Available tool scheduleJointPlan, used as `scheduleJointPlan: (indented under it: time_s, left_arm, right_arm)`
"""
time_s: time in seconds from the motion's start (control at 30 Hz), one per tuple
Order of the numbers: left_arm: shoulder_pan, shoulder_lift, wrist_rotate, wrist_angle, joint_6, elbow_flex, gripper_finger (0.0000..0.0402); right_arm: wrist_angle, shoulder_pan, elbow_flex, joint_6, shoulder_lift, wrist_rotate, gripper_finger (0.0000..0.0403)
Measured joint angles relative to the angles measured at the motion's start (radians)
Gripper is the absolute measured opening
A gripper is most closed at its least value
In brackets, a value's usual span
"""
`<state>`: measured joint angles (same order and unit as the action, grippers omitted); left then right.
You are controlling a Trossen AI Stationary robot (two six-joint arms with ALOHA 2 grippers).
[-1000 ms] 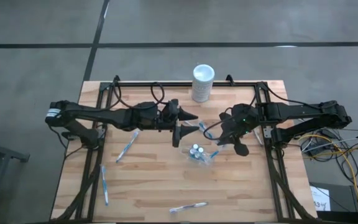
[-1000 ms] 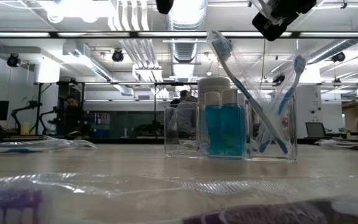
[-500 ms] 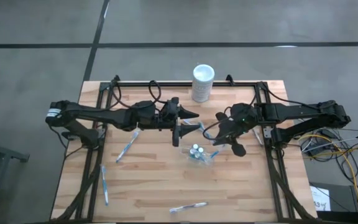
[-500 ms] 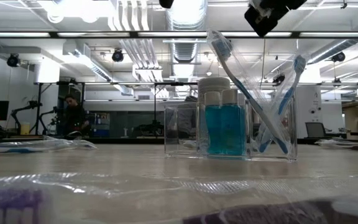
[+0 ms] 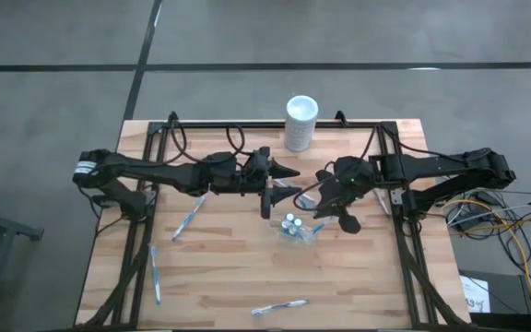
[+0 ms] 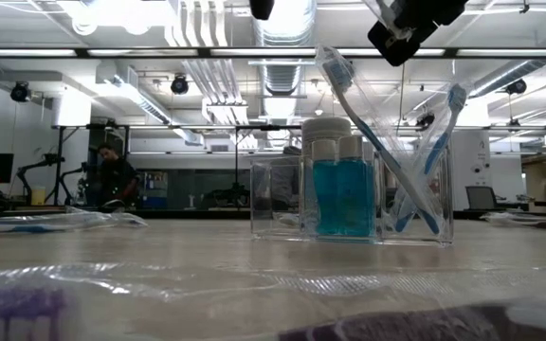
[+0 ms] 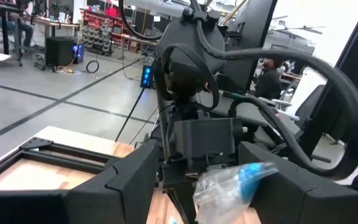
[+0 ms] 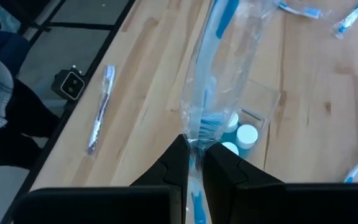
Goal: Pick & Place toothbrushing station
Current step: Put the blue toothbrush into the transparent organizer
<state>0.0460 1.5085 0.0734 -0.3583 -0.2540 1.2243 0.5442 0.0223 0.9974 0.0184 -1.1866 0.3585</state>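
The clear cup (image 6: 349, 194) — mid-table, holding teal tubes (image 6: 343, 194) and toothbrushes (image 6: 377, 142) — is flanked by bare wood. A wrapped toothbrush (image 8: 219, 68) is clenched by the right gripper (image 8: 193, 163); the left gripper (image 5: 270, 184) is spread, empty.

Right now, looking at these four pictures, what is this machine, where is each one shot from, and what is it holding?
It is a robot with two dark arms at a wooden table, each ending in a two-finger gripper. One picture looks straight down, one looks level across the tabletop, and two come from cameras on the wrists.

Mid-table stands a clear plastic cup holding teal-and-white tubes and toothbrushes. More wrapped toothbrushes lie scattered about, and a white cylinder stands at the far edge.

The right gripper is shut on a wrapped toothbrush, hanging over the cup. The left gripper is open, empty, and faces it close by.
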Motion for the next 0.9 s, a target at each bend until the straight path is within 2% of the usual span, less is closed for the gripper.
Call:
scheduleJointPlan:
  time_s: [0.13,0.23,0.57,0.7,0.9]
  left_arm:
    - [0.0,-0.002,0.0,0.019,-0.003,0.0,0.0222]
    - [0.0,-0.002,0.0,0.02,-0.003,0.0,0.0196]
    - [-0.001,-0.002,-0.006,0.019,-0.006,0.0,0.0031]
    - [-0.001,-0.003,-0.007,0.017,0.001,0.0,0.0024]
    - [-0.003,-0.003,0.007,0.016,-0.003,0.0,0.005]
  right_arm:
    - [0.001,0.0,0.01,-0.001,0.0,0.001,0.0027]
    - [0.001,0.0,0.02,-0.001,0.0,0.001,0.0027]
    - [0.006,-0.001,0.025,-0.013,0.0,0.002,0.0027]
    - [0.006,-0.001,0.025,-0.019,0.0,0.002,0.0027]
    - [0.003,0.0,0.025,-0.025,0.0,0.009,0.0027]
